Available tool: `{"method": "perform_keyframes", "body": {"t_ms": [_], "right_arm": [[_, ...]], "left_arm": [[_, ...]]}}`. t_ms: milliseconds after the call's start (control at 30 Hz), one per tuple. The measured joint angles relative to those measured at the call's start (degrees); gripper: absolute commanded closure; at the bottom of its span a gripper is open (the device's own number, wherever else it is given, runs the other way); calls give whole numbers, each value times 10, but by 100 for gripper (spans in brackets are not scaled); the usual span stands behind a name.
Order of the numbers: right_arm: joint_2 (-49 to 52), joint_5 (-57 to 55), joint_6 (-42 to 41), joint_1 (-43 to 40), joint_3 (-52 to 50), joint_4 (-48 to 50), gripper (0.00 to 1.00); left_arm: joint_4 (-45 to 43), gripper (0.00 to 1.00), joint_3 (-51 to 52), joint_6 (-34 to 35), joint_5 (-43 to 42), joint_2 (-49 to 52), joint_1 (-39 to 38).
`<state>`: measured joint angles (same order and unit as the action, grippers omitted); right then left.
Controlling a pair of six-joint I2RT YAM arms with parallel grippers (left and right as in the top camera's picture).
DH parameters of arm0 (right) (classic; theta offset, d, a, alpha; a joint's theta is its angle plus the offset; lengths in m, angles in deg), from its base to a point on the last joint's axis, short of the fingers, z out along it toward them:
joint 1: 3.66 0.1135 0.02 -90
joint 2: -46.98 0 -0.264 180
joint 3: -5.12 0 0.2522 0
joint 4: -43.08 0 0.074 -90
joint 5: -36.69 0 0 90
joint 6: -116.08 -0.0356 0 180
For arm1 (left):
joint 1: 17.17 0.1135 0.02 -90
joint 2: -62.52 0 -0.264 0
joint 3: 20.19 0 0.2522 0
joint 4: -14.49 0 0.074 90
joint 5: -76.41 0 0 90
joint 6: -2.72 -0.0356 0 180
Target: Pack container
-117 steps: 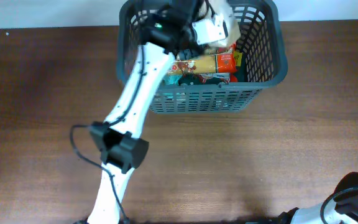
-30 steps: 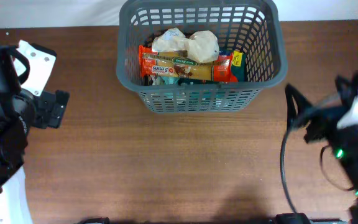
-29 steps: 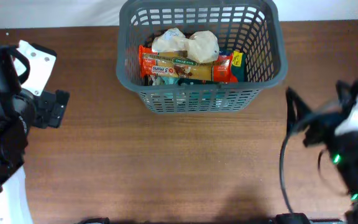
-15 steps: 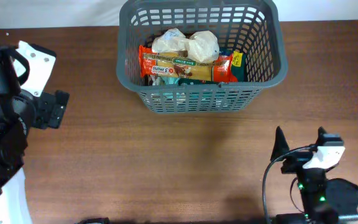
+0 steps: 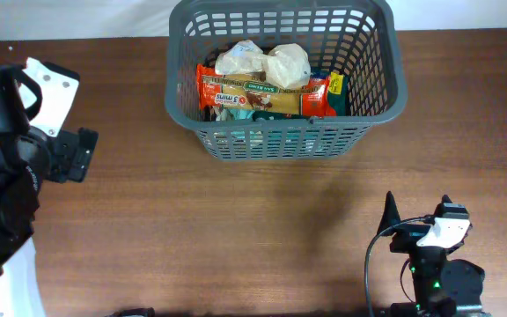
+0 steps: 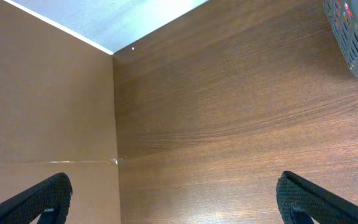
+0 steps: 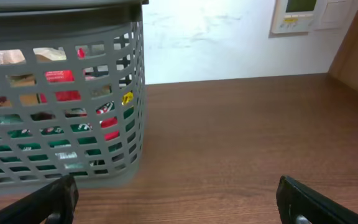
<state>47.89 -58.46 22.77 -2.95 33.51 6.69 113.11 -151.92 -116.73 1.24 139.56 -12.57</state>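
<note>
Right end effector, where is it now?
In the overhead view the right end effector is at the near right of the table, open, apart from the container.

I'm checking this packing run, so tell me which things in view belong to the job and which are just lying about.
Job:
- large dark grey plastic lattice basket
- inside it: long red-orange snack packet, two pale crumpled bags, green packet
- left gripper and right gripper, both open and empty

Just there:
- white wall control panel
- brown wooden table
</note>
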Motion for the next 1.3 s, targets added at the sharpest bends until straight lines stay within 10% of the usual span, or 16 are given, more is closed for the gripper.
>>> {"method": "perform_keyframes", "body": {"t_ms": [1300], "right_arm": [[0,0,1,0,-75,4,1]], "left_arm": [[0,1,0,0,0,0,0]]}}
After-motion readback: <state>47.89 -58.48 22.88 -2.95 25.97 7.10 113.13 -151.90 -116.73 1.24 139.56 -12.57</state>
